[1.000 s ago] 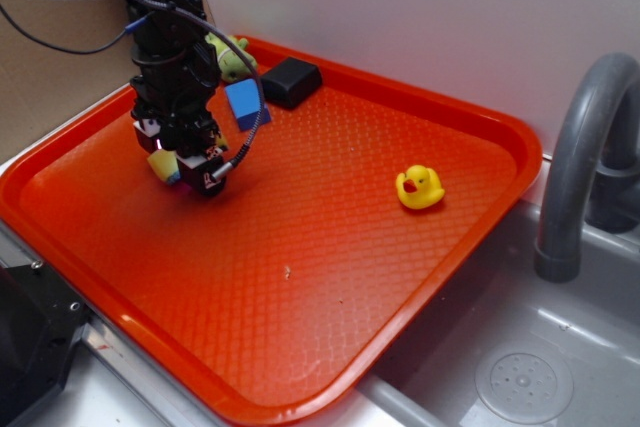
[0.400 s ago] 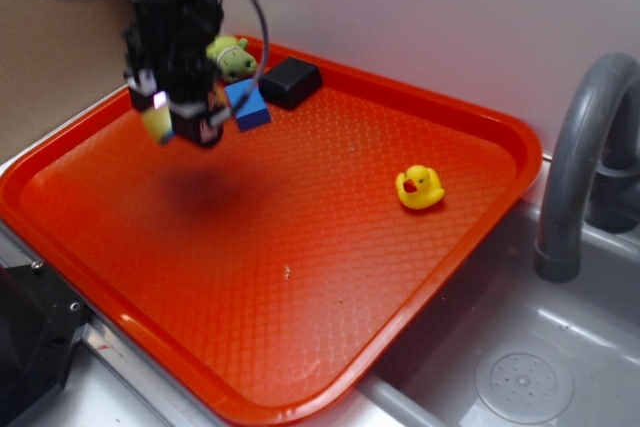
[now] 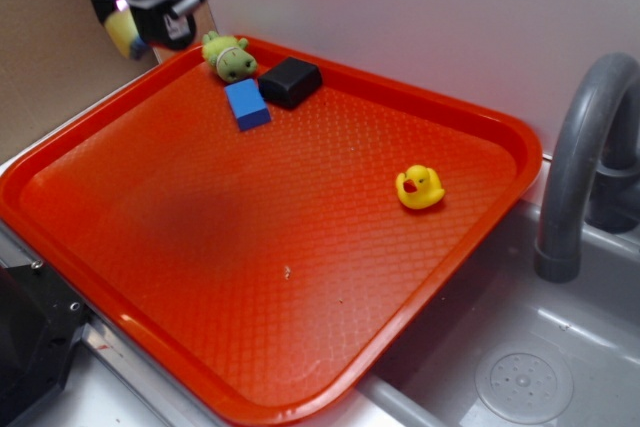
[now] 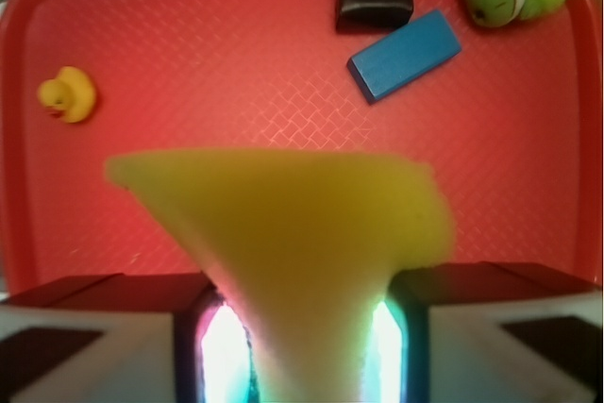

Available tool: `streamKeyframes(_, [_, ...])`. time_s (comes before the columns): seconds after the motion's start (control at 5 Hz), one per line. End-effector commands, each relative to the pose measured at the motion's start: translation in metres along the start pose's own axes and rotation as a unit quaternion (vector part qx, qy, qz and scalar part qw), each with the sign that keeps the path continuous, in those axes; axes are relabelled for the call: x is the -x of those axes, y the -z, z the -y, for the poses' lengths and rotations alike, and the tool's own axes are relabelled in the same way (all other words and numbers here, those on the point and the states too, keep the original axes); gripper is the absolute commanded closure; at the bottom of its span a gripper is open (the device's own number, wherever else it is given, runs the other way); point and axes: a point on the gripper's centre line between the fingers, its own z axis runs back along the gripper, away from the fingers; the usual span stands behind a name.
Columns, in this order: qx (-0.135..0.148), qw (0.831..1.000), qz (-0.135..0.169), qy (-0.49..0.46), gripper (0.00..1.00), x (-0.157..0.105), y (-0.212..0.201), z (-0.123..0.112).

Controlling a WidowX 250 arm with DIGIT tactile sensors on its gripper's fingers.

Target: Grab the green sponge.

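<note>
My gripper [image 3: 135, 22] is shut on the green sponge [image 3: 122, 35], a yellow foam piece, and holds it high above the far left corner of the orange tray [image 3: 470, 107]. In the wrist view the sponge [image 4: 293, 233] is squeezed between the jaws and flares out wide in front of them. My gripper [image 4: 300, 346] is well above the tray [image 4: 189, 44] floor. The sponge's dark scouring layer shows at its lower end.
On the tray at the back stand a blue block [image 3: 247, 104], a black box [image 3: 290, 82] and a small green plush toy [image 3: 230, 57]. A yellow rubber duck [image 3: 419, 188] sits at the right. A grey faucet [image 3: 580, 157] and a sink [image 3: 520, 377] lie beyond the tray's right edge.
My gripper has risen from the tray floor with the sponge in it and moved up and to the back left. The other things have not moved.
</note>
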Motion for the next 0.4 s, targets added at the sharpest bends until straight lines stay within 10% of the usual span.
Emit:
streamKeyframes(0.0, [0.0, 0.997, 0.082, 0.003, 1.0, 0.0181, -0.0442, -0.007])
streamKeyframes(0.2, [0.008, 0.997, 0.071, 0.02, 1.0, 0.0165, -0.0426, -0.0075])
